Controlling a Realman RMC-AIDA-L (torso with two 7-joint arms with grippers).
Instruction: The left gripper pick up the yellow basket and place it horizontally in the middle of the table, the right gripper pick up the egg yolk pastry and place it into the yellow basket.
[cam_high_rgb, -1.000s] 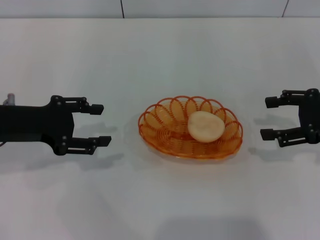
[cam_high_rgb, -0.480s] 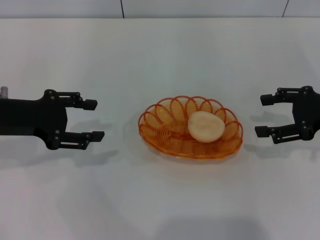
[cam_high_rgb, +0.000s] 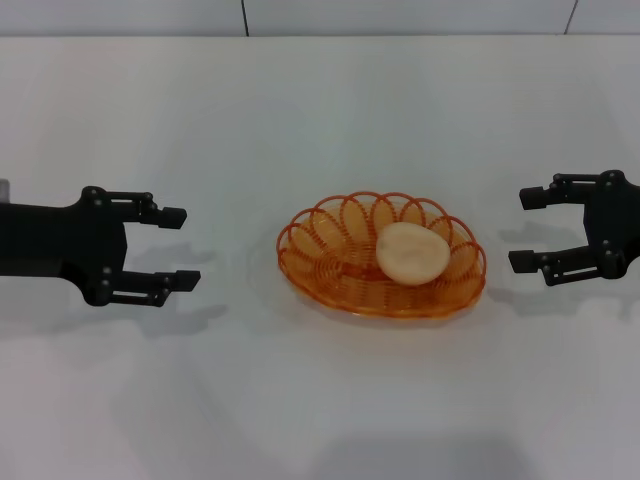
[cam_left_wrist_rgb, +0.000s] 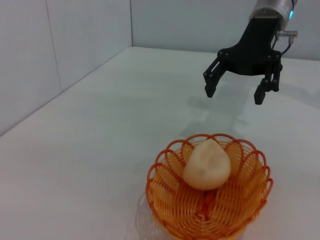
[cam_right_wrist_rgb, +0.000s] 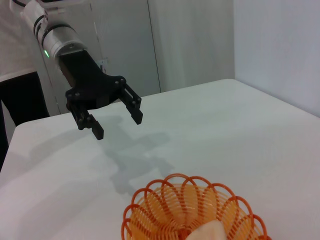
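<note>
The yellow basket, an orange-amber oval wire basket, lies in the middle of the white table. The pale egg yolk pastry rests inside it, toward its right end. My left gripper is open and empty, well to the left of the basket. My right gripper is open and empty, just right of the basket. The left wrist view shows the basket, the pastry and the right gripper beyond. The right wrist view shows the basket, a bit of the pastry and the left gripper.
Grey wall panels run behind the table's far edge. Walls stand close beside the table in the left wrist view and in the right wrist view.
My left gripper has drawn back to the left, away from the basket. My right gripper has shifted slightly left toward the basket. Basket and pastry have not moved.
</note>
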